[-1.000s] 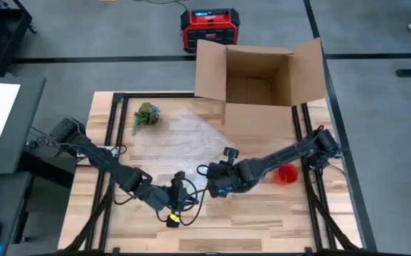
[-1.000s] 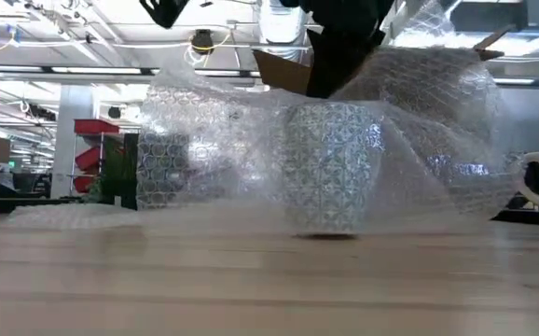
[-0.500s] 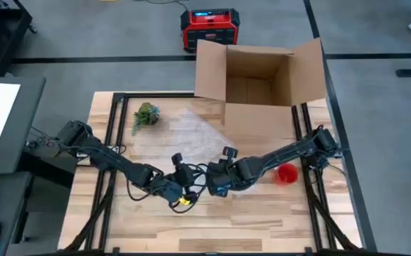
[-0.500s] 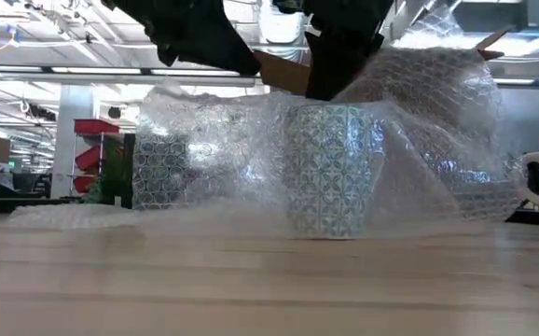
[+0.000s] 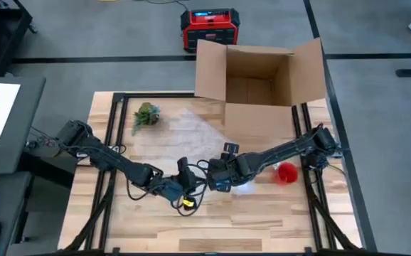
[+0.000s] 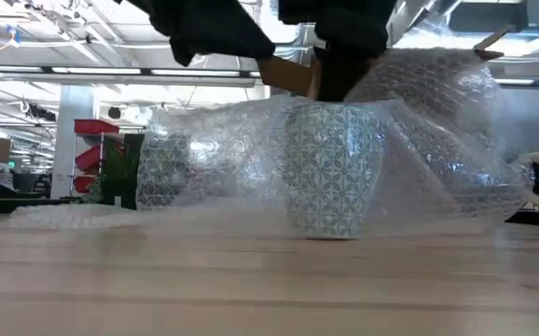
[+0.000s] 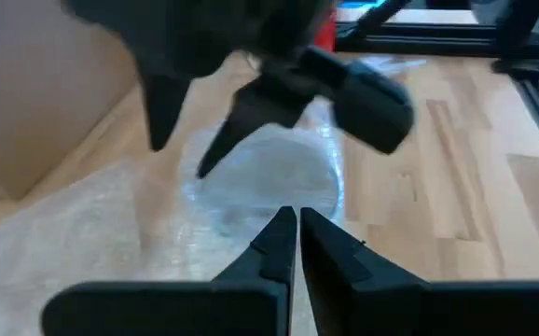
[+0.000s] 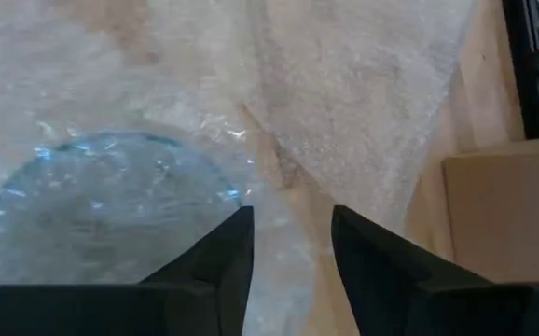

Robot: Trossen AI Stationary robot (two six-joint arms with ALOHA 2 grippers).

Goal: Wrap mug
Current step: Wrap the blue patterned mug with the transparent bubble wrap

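Patterned mug (image 6: 330, 168) under bubble wrap (image 6: 437, 140) mid-surface; left hand (image 7: 296, 224) clenched empty beside it, right hand (image 8: 288, 238) released above its rim.

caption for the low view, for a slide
Patterned mug standing upright on the wooden table, draped in bubble wrap.
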